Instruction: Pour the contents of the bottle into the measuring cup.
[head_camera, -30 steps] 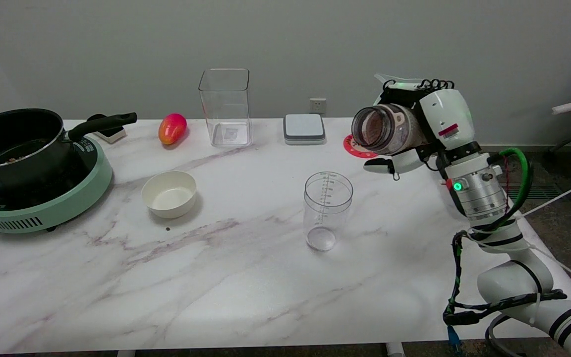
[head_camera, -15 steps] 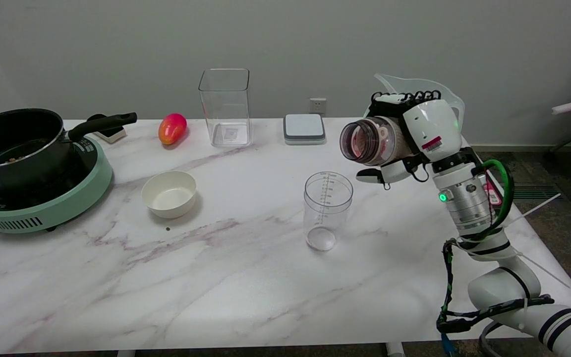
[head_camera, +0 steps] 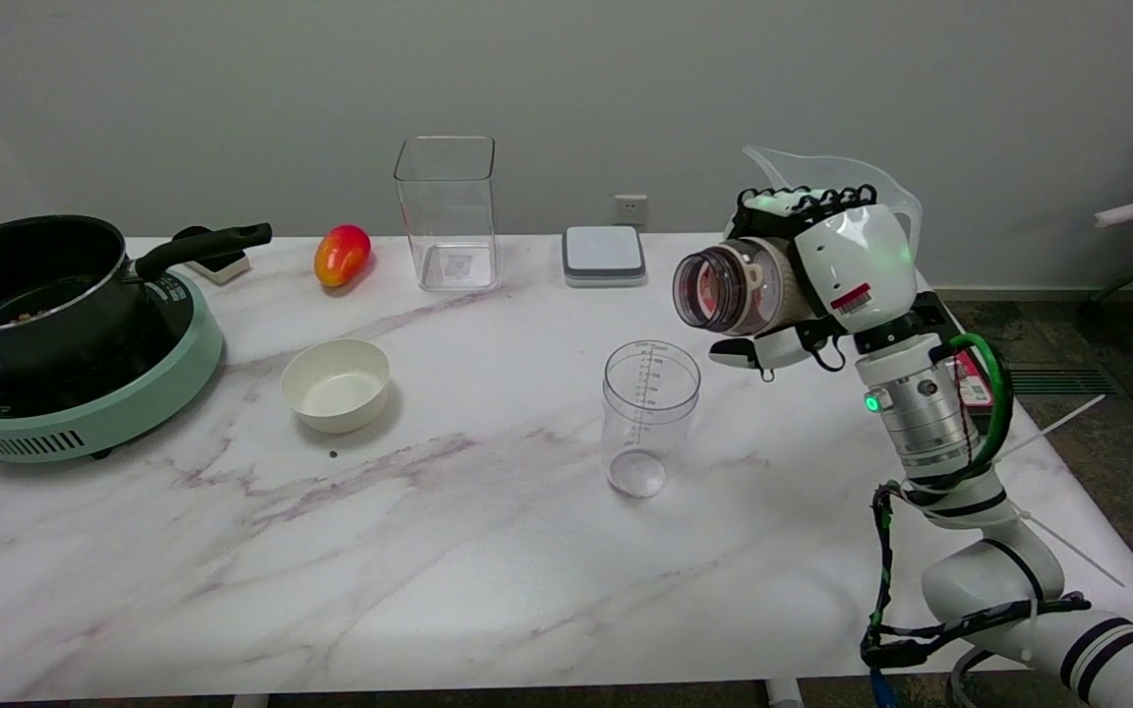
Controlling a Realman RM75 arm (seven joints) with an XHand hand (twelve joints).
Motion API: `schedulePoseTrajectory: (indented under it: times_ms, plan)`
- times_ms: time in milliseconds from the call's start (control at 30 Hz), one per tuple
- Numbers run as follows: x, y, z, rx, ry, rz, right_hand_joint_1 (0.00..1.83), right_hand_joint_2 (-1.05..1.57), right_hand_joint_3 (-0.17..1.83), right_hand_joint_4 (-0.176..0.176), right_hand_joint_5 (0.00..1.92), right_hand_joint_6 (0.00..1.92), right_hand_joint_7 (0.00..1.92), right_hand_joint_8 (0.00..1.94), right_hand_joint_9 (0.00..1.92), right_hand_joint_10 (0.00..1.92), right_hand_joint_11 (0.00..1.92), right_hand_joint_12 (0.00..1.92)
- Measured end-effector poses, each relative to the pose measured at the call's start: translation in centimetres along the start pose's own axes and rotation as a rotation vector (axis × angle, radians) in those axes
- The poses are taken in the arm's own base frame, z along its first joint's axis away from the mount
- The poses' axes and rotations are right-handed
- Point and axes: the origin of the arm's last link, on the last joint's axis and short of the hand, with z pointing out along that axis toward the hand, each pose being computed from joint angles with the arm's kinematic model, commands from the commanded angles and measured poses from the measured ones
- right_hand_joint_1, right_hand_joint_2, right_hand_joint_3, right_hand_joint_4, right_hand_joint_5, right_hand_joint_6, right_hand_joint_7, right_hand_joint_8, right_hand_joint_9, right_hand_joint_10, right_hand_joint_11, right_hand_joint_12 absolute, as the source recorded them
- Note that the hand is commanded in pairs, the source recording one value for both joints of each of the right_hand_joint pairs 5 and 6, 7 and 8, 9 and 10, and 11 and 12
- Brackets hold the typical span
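Since the earlier frames, we note the right hand [head_camera: 827,270] has carried the bottle [head_camera: 729,288] leftward, from beside the red coaster to a spot above and just right of the measuring cup [head_camera: 649,418]; the other things on the table [head_camera: 488,570] lie as they did.

Left to right:
- Black pot [head_camera: 30,285], long handle pointing right, sits on a mint-green cooktop [head_camera: 85,398]. Printing on the cooktop rim is too small for us to read.
- White bowl [head_camera: 335,383] stands near the cooktop.
- Red-orange mango-shaped fruit [head_camera: 341,255] lies near the far edge.
- Tall clear square container [head_camera: 447,212] stands just right of the fruit; a small label shows through its base, illegible.
- Grey-and-white square scale [head_camera: 604,255] lies at the far edge, below a wall socket [head_camera: 630,208].
- Measuring cup stands upright near the table's middle, clear, with a printed graduation scale down its wall; we cannot read the numerals.
- Bottle is held in the air, tipped on its side, open mouth facing left and toward the camera, pinkish inside. Right hand grips it around the body, thumb beneath.
- Red sticker on the back of the hand, text illegible.
- Clear jug [head_camera: 837,177] partly shows behind the hand.
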Motion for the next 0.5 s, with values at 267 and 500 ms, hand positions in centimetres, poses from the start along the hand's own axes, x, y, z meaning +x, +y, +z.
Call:
schedulePoseTrajectory:
  times_ms: [267, 500]
  plan:
    - [-0.16, -0.4, -0.27, 0.016, 0.004, -0.034, 1.35, 1.26, 0.35, 0.0, 1.65, 1.65, 1.49, 1.49, 1.37, 1.37, 1.21, 1.21]
    - [-0.25, -0.65, -0.36, 0.038, 0.003, -0.064, 1.35, 1.28, 0.34, 0.0, 1.67, 1.67, 1.49, 1.49, 1.37, 1.37, 1.21, 1.21]
